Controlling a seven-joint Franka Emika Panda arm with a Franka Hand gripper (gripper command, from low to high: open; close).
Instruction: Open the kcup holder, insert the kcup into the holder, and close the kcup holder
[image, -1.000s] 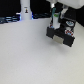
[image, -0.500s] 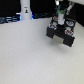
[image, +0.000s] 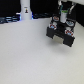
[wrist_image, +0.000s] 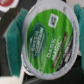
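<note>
1. A pale, matte table fills most of the exterior view, smooth and flat.
2. At the far left, one white bottle-like object stands upright against a dark background.
3. At the far right, one kcup holder, a black box-shaped unit, sits on the table; its front detail is too blurred to count drawers.
4. Directly above it, the single gripper hangs, green patches visible at its tip.
5. The wrist view shows one kcup, round, with a glossy green foil lid printed in white lettering, clamped between two green padded fingers, one on either side.
</note>
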